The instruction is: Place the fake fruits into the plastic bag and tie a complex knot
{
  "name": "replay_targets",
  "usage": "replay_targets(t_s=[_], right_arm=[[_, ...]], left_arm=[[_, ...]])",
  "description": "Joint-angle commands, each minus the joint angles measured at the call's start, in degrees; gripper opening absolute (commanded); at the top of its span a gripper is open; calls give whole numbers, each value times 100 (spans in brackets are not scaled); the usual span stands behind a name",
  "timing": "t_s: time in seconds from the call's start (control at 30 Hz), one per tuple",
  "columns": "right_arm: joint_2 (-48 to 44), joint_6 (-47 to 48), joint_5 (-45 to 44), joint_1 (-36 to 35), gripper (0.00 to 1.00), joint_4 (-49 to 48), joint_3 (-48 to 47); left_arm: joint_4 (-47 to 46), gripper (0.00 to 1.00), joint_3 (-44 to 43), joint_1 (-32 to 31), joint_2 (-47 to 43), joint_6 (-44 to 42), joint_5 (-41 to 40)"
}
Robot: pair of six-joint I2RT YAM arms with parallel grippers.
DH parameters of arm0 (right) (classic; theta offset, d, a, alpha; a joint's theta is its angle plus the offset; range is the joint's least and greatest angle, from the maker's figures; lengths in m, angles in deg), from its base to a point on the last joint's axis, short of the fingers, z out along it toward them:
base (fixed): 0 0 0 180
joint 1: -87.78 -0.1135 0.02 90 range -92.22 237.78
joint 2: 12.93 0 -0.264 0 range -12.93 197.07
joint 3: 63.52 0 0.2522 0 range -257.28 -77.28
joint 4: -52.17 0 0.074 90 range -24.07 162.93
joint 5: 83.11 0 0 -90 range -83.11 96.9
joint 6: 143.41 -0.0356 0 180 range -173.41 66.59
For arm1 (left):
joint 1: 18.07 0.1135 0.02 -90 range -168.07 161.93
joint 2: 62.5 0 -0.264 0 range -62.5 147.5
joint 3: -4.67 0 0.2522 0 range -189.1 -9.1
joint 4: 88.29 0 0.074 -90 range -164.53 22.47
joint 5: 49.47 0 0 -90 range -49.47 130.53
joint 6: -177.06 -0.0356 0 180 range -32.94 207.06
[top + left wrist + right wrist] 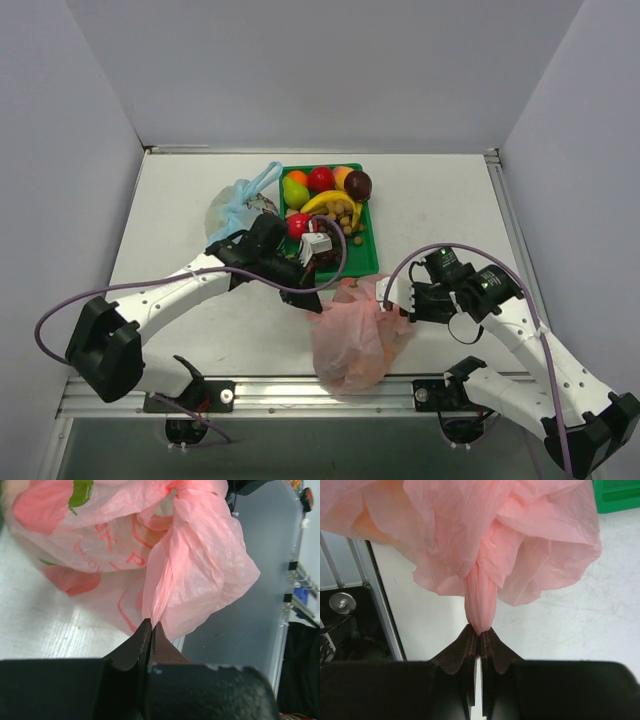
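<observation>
- Plastic bag (350,340) sits at the near edge of the counter (440,200), about mid-width; its lower bulge hangs over the metal rail (300,390) between the two arm bases
- Bag is pale pink and crinkled, with red lettering and a green mark showing in the left wrist view (100,535); cannot tell whether anything is inside
- Left gripper (312,298) is at the bag's upper left. Seen close (151,627), the jaws are closed tight with no gap, pinching the end of a twisted pink strand that runs up towards the bag's gathered top
- Right gripper (398,303) is at the bag's upper right. Seen close (480,632), the jaws are pressed together on the tip of a second rolled pink strand, with loose folds of bag (510,540) billowing above it
- The two grippers are near each other, with the bag's gathered top between them
- Fake fruits (320,179) lie in a green tray (368,262) towards the far edge, about mid-width, just beyond the bag
- In the tray: orange (298,178) and green pear (295,192) at the far left corner, dark purple fruit (358,185) at the far right, banana (330,203) across the middle, and a red fruit (297,224) partly hidden behind the left arm
- Light-blue bag (235,205) lies just left of the tray, its handles pointing to the far edge
</observation>
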Motion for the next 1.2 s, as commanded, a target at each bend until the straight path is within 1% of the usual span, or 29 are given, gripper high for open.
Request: replay_targets(t_s=[0.0,0.1,0.13,0.23,0.4,0.43,0.63,0.77,0.8,0.87,0.9,1.03,1.17], right_arm=[[-186,152,-600,119,0,161,117],[-230,178,-661,224,0,170,144],[-239,239,-679,329,0,161,170],[-292,467,-644,645,0,144,284],[-327,828,-618,1129,0,109,521],[-327,890,-600,1260,0,100,583],[-415,1259,-670,1621,0,-32,978],[-389,1619,-635,2078,0,-94,1154],[-371,1724,-618,2253,0,-103,1189],[-345,1821,-591,2386,0,-103,1198],[-336,1909,-583,2500,0,-111,1216],[-239,2024,-609,2659,0,-138,1277],[-195,2130,-591,2808,0,-147,1365]], left_arm=[[712,0,-51,184,-606,-788,-352],[1169,0,-16,210,-940,-1246,-774],[1267,0,-7,202,-1019,-1352,-1072],[1575,0,54,228,-1335,-1687,-1582],[2006,0,283,237,-1512,-2196,-2278],[1998,0,309,332,-1538,-2162,-2331],[1989,0,230,430,-1328,-2066,-2568],[2129,0,20,430,-1126,-1995,-2806],[2173,0,-33,430,-1082,-1986,-2945],[2357,0,-252,413,-898,-2056,-3078],[2428,0,-297,395,-793,-2109,-3366],[2648,0,-376,325,-686,-2329,-3991],[2745,0,-385,316,-633,-2452,-4203]])
